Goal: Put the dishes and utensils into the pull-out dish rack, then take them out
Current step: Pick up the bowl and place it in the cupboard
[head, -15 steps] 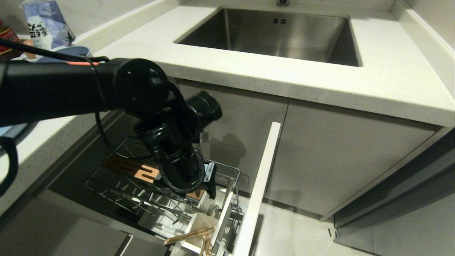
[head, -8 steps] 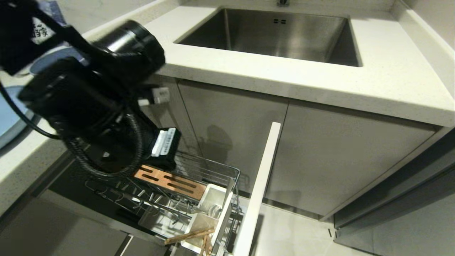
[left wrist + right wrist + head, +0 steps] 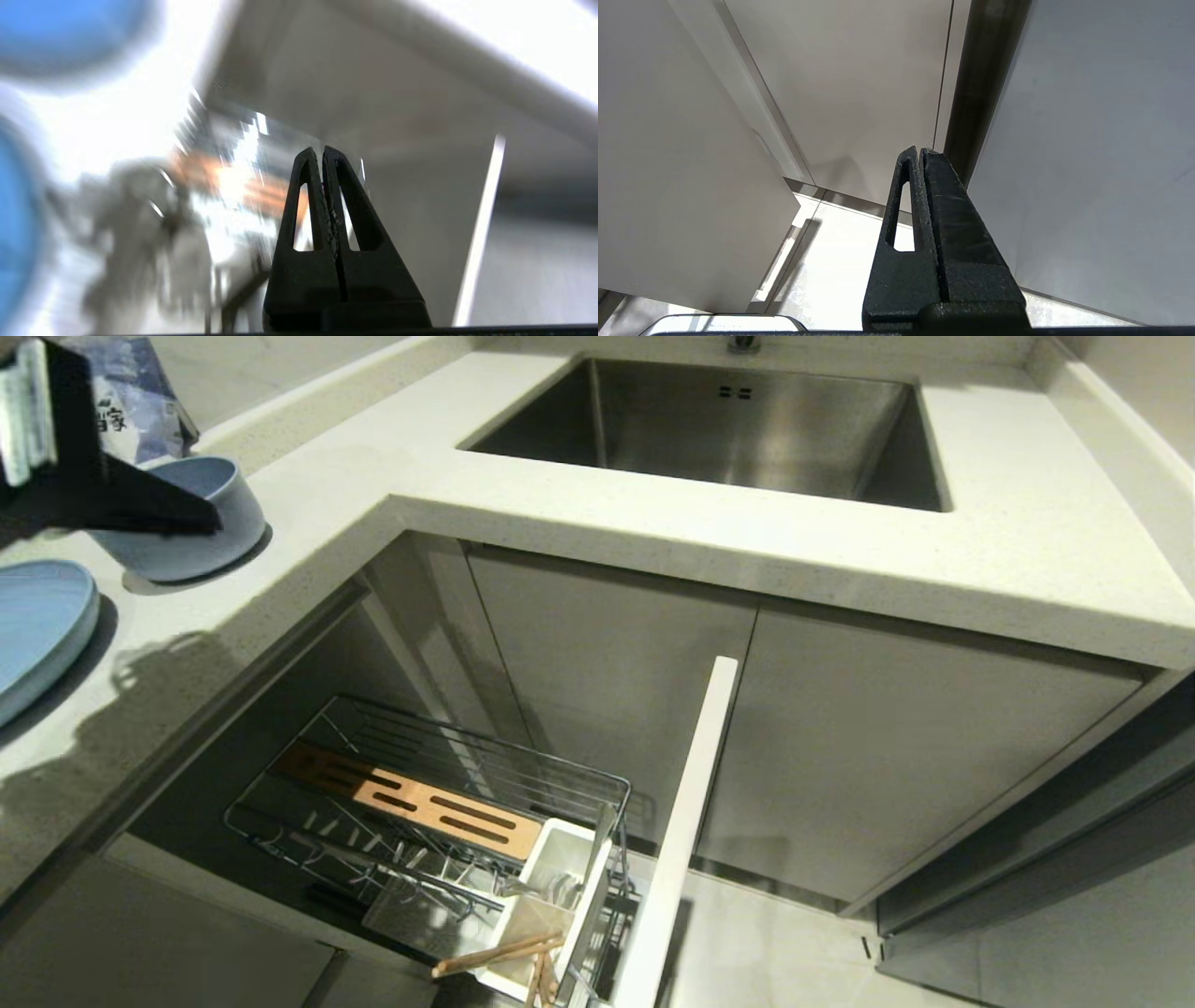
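Our left claw [image 3: 323,156] is pressed fully shut with nothing between its fingers; in the head view only a dark wedge of it shows at the upper left corner of the frame, above the table [image 3: 308,513]. The right claw [image 3: 920,156] is likewise closed and empty, parked low with only cabinet fronts and floor behind it.

Just beside the left claw, in the upper left of the head view, sits the bowl [image 3: 191,527] — deep, round, pale blue. The plate [image 3: 37,616] lies flat at the left edge, near the bowl but apart from it. We judge both to be rigid and fairly light, with a matte skin that should not slide much; whether they are ceramic or plastic we cannot tell, so we would treat them as breakable. The bowl offers its upright rim for a pinch, one finger inside and one outside. The plate, lying flat, gives only its shallow edge — the awkward one.

Lower in the frame, the pull-out dish rack [image 3: 579,775] stands drawn out with its prongs bare. The chopsticks [image 3: 495,954] lean in the white caddy [image 3: 551,859] at the bottom centre. A glint in the caddy's far compartment may be the spoon, though we cannot be sure.
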